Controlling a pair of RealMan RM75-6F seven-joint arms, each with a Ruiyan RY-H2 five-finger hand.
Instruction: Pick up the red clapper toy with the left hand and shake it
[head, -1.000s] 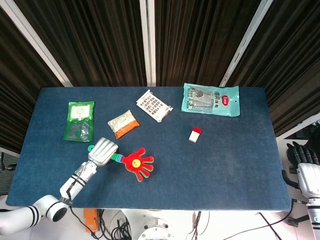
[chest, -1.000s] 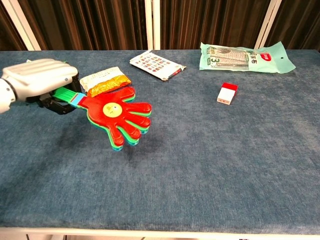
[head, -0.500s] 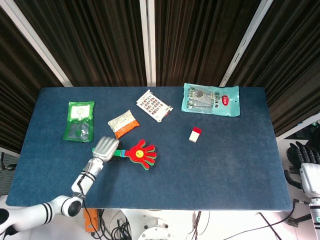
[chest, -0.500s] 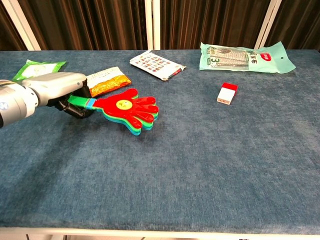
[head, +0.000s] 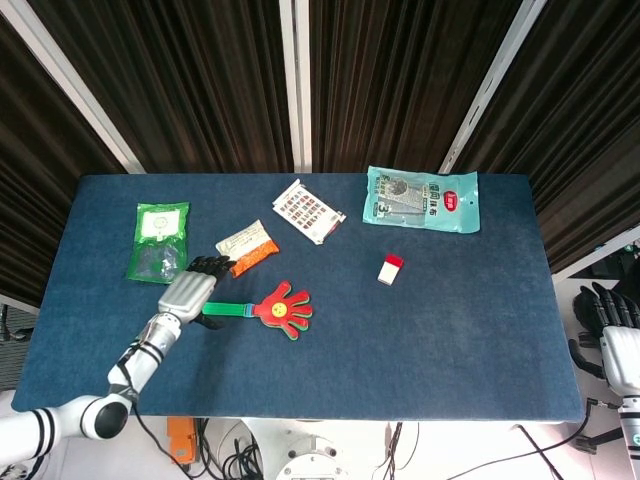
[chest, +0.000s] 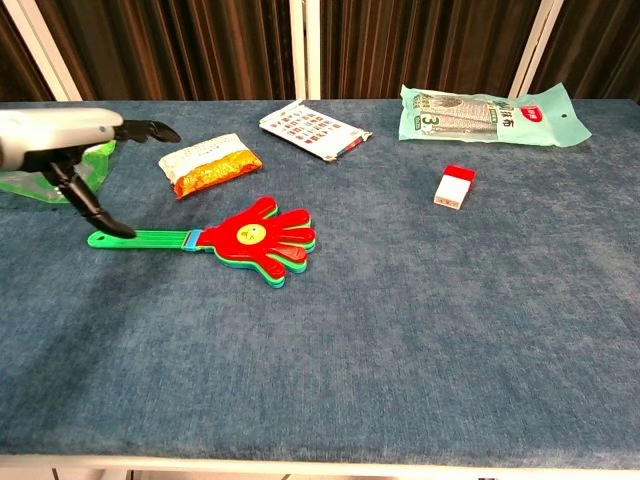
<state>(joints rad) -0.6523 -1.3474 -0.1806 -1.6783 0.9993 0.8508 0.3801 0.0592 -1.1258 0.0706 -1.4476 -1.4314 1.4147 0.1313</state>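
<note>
Releasing: left robot hand (chest: 60, 140) now spread, off handle | red clapper toy (chest: 250, 238) back flat on table (chest: 420, 330)

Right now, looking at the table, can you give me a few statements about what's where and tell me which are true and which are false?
1. The red clapper toy lies flat on the table. True.
2. The left hand grips the toy's green handle. False: its fingers are spread above the handle, holding nothing.
3. A small red and white box sits alone right of the toy. True.
4. The right hand rests on the teal packet. False: it hangs off the table's right edge, far from the packet.
5. The orange snack packet lies beyond the toy. True.
</note>
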